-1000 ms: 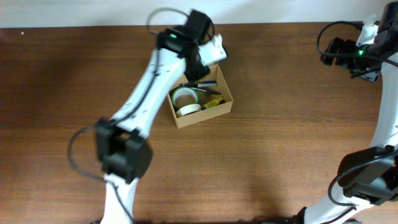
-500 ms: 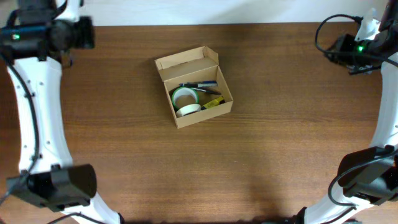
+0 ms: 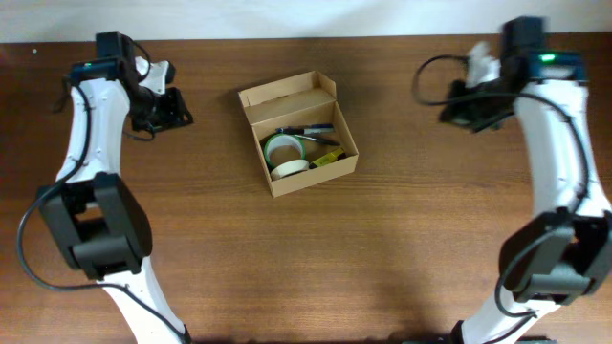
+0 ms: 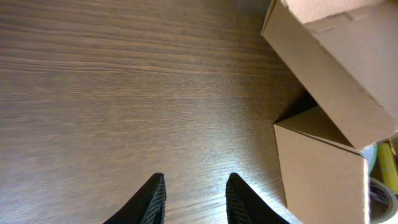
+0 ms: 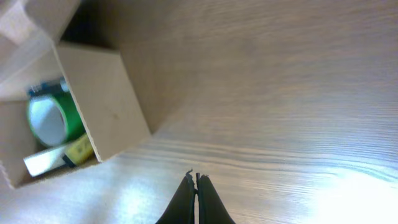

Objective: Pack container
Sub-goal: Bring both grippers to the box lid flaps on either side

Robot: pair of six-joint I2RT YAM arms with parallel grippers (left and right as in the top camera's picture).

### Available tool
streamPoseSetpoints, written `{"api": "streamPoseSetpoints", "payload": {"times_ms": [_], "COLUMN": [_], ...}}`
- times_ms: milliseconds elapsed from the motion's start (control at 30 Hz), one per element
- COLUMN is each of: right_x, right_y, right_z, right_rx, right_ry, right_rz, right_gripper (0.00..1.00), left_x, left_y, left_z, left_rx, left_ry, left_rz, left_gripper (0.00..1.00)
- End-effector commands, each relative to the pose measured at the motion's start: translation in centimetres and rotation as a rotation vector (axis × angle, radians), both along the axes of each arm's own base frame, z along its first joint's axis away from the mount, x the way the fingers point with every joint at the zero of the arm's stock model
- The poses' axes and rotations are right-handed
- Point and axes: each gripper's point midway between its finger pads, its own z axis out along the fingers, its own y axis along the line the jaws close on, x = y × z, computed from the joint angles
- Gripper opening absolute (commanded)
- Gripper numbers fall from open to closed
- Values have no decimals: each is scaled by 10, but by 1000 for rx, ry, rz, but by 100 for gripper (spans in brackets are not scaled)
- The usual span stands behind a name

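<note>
Overhead, your container (image 3: 298, 134) sits mid-counter (image 3: 402, 239), its flap lid (image 3: 285, 93) standing open at the far side. Inside lie a green tape roll (image 3: 282, 146), a white roll (image 3: 290, 169), pens (image 3: 308, 130) and a yellow item (image 3: 328, 159). Your left hand (image 4: 194, 180) is spread open and holds nothing. Your right hand (image 5: 194, 177) is pinched closed, also holding nothing. Both are well apart from the box.

Watch the flap: pressed from one side, the light box will likely slide or twist. The pens may also prop the lid up.

No brand or writing is readable. The cardboard looks plain, and the yellow item's dark marks are too small to read.
</note>
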Motion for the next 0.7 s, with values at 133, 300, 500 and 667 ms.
{"api": "streamPoseSetpoints", "payload": {"times_ms": [133, 300, 500, 667], "right_x": [-29, -38, -34, -38], "right_y": [58, 95, 130, 149], "right_z": [-72, -103, -104, -99], "right_rx": [34, 37, 115, 171], "right_ry": [156, 166, 110, 107], "right_rz": [100, 165, 232, 273], "right_gripper": [4, 4, 4, 4], "left_x": [-1, 1, 1, 1], "left_y": [-12, -12, -12, -12], "left_z": [-30, -30, -30, -30], "left_rx": [-53, -52, -52, -52], "left_ry": [65, 58, 60, 59], "left_rz": [-9, -9, -9, -10], "left_gripper": [31, 31, 31, 31]}}
